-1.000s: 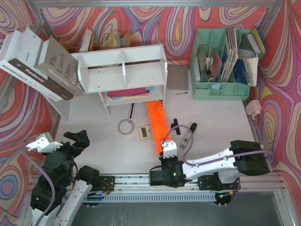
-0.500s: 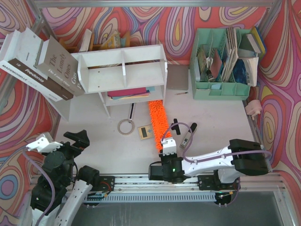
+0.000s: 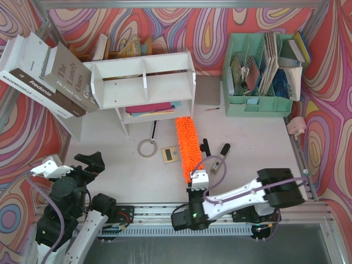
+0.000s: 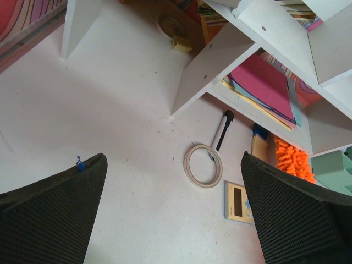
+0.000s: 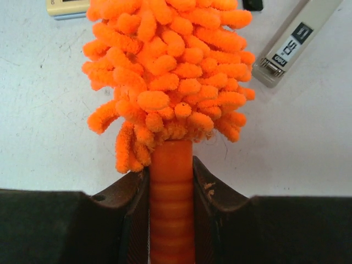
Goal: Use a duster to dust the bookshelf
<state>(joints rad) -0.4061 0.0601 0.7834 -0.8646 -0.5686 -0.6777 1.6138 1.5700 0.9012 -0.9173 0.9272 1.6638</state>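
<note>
The white bookshelf [image 3: 143,82] stands at the back left, with flat books on its lower tier. The orange fluffy duster [image 3: 187,144] lies lengthwise on the table, its far tip just in front of the shelf's lower right corner. My right gripper [image 3: 197,177] is shut on the duster's ribbed orange handle; in the right wrist view the gripper [image 5: 171,181] clamps the handle just below the fluffy duster head [image 5: 170,66]. My left gripper [image 3: 77,165] hangs open at the near left, empty. In the left wrist view it [image 4: 171,165] looks past the bookshelf [image 4: 220,60] to the duster tip [image 4: 291,159].
A tape ring [image 3: 147,147] and a beige calculator [image 3: 170,154] lie left of the duster. A grey stapler [image 3: 216,165] and a black T-shaped object lie to its right. A mint organizer [image 3: 258,104] stands back right. Large books [image 3: 44,74] lean at the left.
My right arm has drawn back toward the near edge, pulling the duster's handle end slightly nearer and to the right. The left arm has not moved.
</note>
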